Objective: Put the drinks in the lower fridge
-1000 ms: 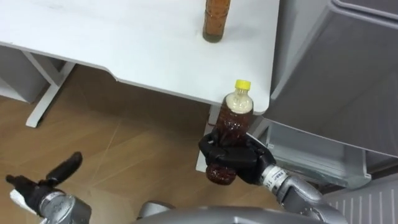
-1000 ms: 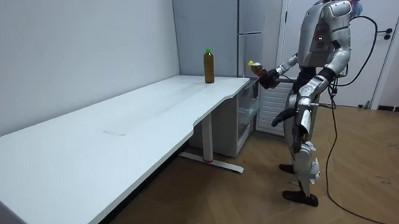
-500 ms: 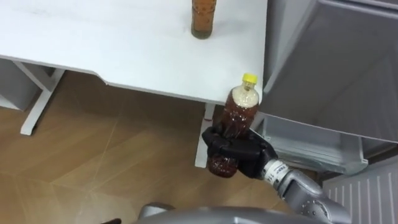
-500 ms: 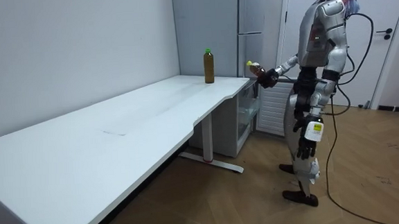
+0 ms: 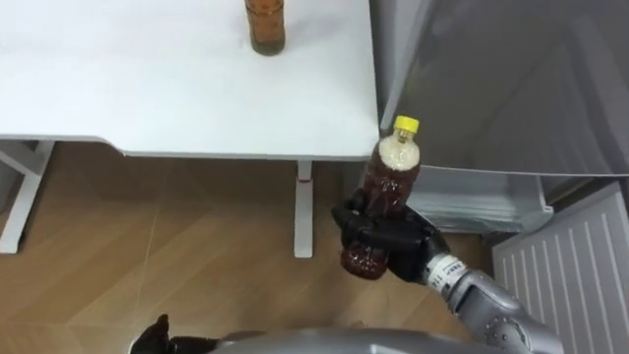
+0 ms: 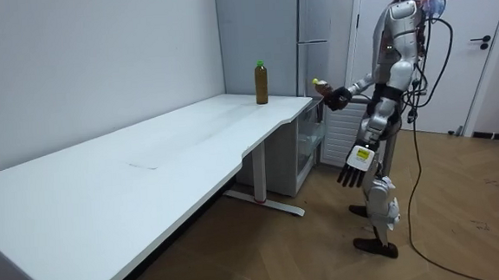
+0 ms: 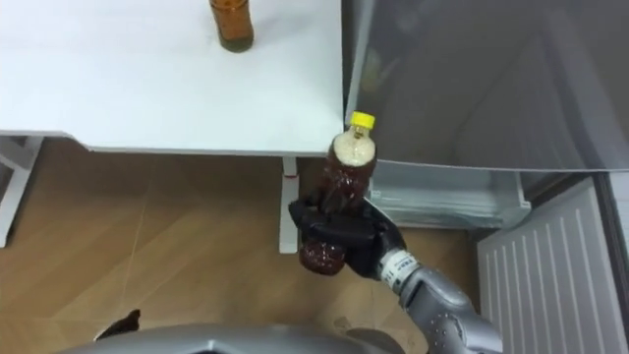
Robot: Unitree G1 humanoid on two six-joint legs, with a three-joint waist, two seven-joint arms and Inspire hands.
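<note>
The right hand [image 5: 391,240] has its fingers wrapped firmly round the waist of the yellow-capped bottle [image 5: 386,180], brown drink inside, held tilted in the air just off the corner of the white table [image 5: 147,88]. The robot stands at that corner, facing the fridge. The lower fridge [image 5: 472,202] shows pale and open beneath the grey upper door [image 5: 501,79], just beyond the bottle. A second bottle [image 5: 265,22] waits on the table, well apart from the one in hand. In the room view the left hand [image 6: 352,163] hangs at the robot's side, fingers straight and loose, holding nothing. So this looks like the carry toward the low compartment, and the trick now is height: the bottle sits above that opening, so the robot will likely have to bend or lower the arm a good deal. It had better clear the table corner and the grey door's bottom edge, bring the bottle upright, and let the base touch down on the shelf before the fingers loosen. A tall, narrow bottle tips easily if released early.
</note>
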